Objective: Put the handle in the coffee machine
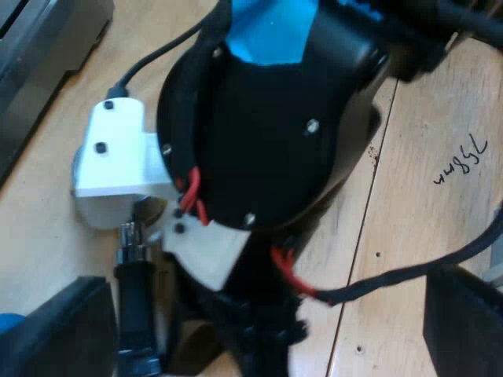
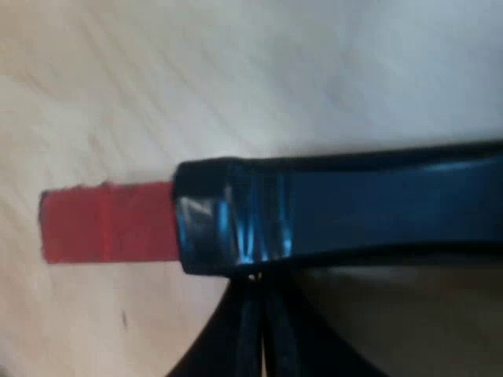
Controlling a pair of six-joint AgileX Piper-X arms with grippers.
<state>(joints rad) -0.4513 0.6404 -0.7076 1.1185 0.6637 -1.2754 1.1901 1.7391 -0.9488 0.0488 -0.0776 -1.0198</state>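
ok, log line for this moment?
task: insertion pending | handle: over wood table, red end bare | right pincer: at handle | left pincer: open, facing right arm

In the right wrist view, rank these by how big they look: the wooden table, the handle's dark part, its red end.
1. Pale wooden table
2. Glossy dark part of the handle, though it lies nearer the camera
3. Flat red end
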